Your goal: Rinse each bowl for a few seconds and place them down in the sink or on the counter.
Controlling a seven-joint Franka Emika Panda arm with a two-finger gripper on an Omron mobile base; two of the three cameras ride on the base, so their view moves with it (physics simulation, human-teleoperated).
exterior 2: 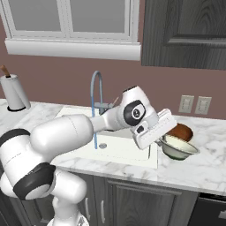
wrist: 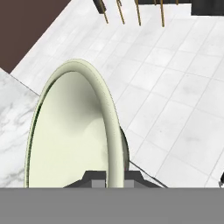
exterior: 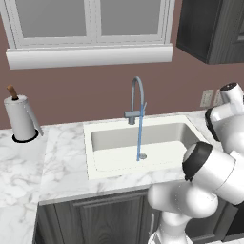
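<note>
My gripper point(exterior 2: 161, 141) is shut on the rim of a pale cream bowl point(exterior 2: 178, 148) with a green outside, to the right of the sink point(exterior 2: 126, 154), on or just above the counter point(exterior 2: 198, 170). Right behind it rests a reddish-brown bowl point(exterior 2: 182, 131). In the hand view the cream bowl point(wrist: 70, 131) stands edge-on, its rim pinched between the fingertips of the gripper point(wrist: 108, 177). A thin blue stream of water runs from the grey gooseneck faucet point(exterior: 137, 95) into the off-white sink point(exterior: 133, 136).
A paper towel roll point(exterior: 20, 119) stands on the counter point(exterior: 62, 157) at the far left. Two wall outlets point(exterior 2: 194, 104) sit behind the bowls, under a dark upper cabinet point(exterior 2: 185, 31). A window sill point(exterior: 90, 56) runs above the faucet.
</note>
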